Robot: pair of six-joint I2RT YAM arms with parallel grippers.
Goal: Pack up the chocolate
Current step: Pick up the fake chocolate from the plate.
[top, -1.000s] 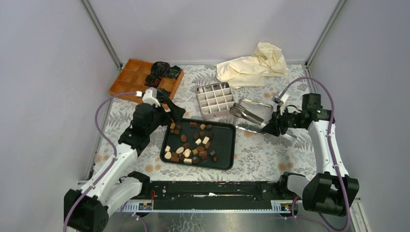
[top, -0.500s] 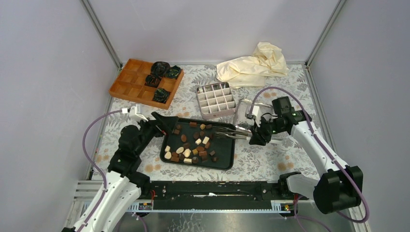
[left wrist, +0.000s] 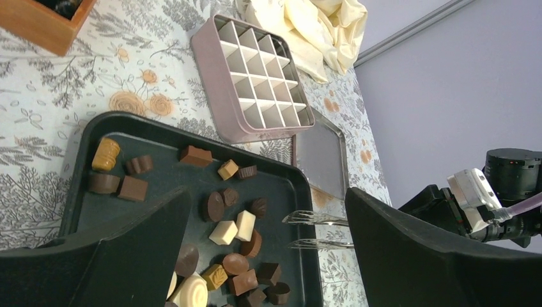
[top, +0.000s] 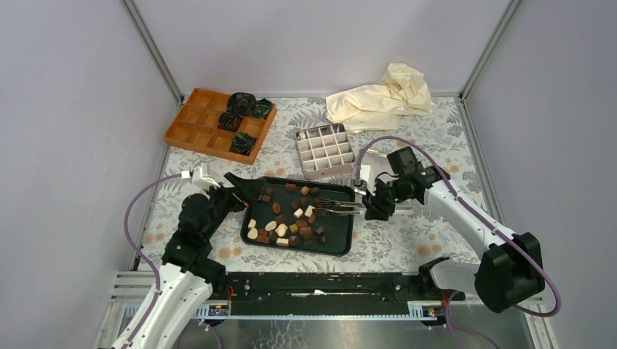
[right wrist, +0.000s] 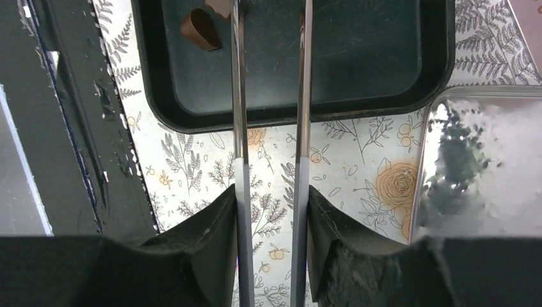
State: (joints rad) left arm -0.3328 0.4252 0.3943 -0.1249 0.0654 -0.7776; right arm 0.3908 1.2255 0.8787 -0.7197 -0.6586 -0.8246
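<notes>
While all chocolate (top: 282, 230) lies on the tray (top: 336, 238), the box (top: 325, 150) beyond it is empty; right gripper (top: 367, 207) grips tongs (top: 338, 207) above the tray, left gripper (top: 244, 190) gapes beside.

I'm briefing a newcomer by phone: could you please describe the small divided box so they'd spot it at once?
Find the black tray of chocolates at the table's middle. Just beyond its far right corner sits the small divided box. Unlike the orange wooden tray farther left, it is pale, with empty white cells.
</notes>
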